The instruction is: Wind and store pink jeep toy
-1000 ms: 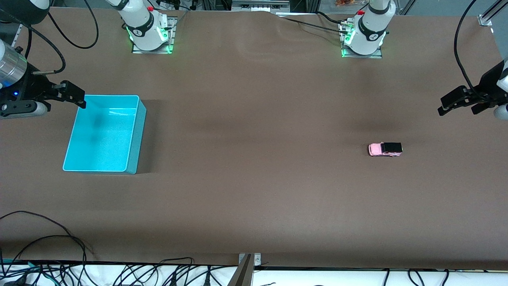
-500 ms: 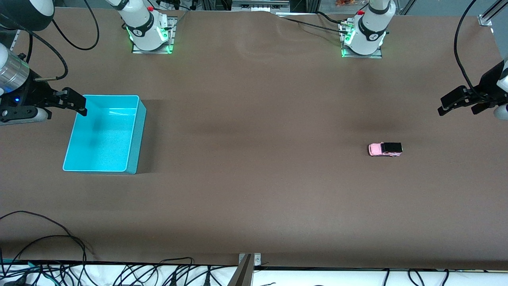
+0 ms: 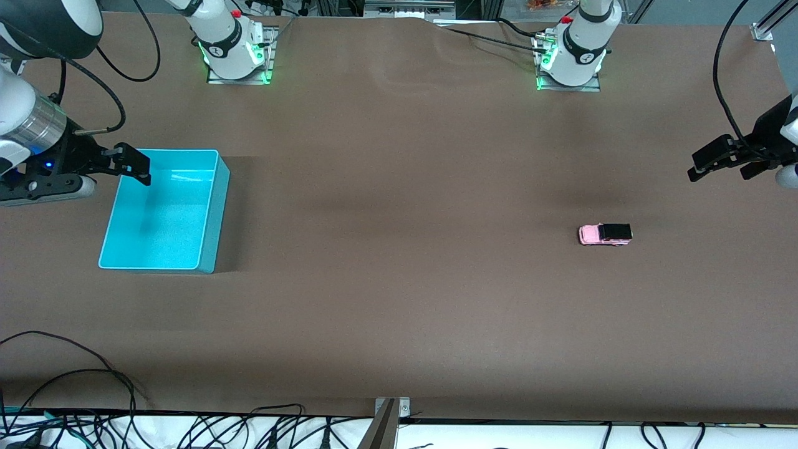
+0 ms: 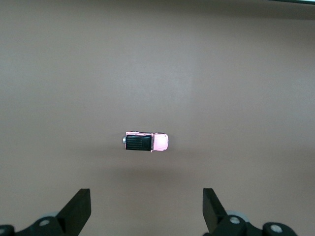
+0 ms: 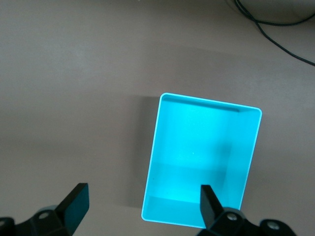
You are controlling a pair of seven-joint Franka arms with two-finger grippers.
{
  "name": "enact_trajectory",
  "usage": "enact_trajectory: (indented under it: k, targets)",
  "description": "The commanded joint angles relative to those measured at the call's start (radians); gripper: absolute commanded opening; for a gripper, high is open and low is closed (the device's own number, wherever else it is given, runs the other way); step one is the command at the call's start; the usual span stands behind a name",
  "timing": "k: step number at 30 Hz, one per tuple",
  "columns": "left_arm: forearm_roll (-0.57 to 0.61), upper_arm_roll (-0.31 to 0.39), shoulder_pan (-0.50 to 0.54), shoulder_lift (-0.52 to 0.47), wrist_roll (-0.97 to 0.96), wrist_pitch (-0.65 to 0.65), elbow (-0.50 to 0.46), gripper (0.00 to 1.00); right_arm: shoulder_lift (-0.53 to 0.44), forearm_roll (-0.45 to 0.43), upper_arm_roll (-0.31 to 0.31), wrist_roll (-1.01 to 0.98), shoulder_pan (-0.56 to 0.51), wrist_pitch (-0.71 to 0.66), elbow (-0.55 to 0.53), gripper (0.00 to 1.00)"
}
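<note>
R gripper [image 3: 134, 168] shifted over bin [image 3: 209, 206]; jeep [image 4: 146, 142] only in L wrist cam.

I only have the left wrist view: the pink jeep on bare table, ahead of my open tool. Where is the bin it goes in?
Observer: The cyan bin stands at the right arm's end of the table. The pink jeep toy and your left tool, hanging open, are at the left arm's end.
Operator: Where's the right arm?
Observer: The right tool hovers open over one corner of the bin.
</note>
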Motion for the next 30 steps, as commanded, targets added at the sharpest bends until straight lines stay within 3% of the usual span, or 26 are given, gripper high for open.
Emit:
enact_trajectory:
  k: [1,30]
  targets:
    - [0.007,-0.004,0.002,0.011,0.008,-0.007,0.025,1.00,0.021,0.015,0.003,-0.002,0.001,0.002,0.019,1.00]
    - [0.007,-0.004,0.002,0.011,0.007,-0.007,0.025,1.00,0.018,0.009,-0.006,-0.007,-0.005,0.001,0.105,1.00]
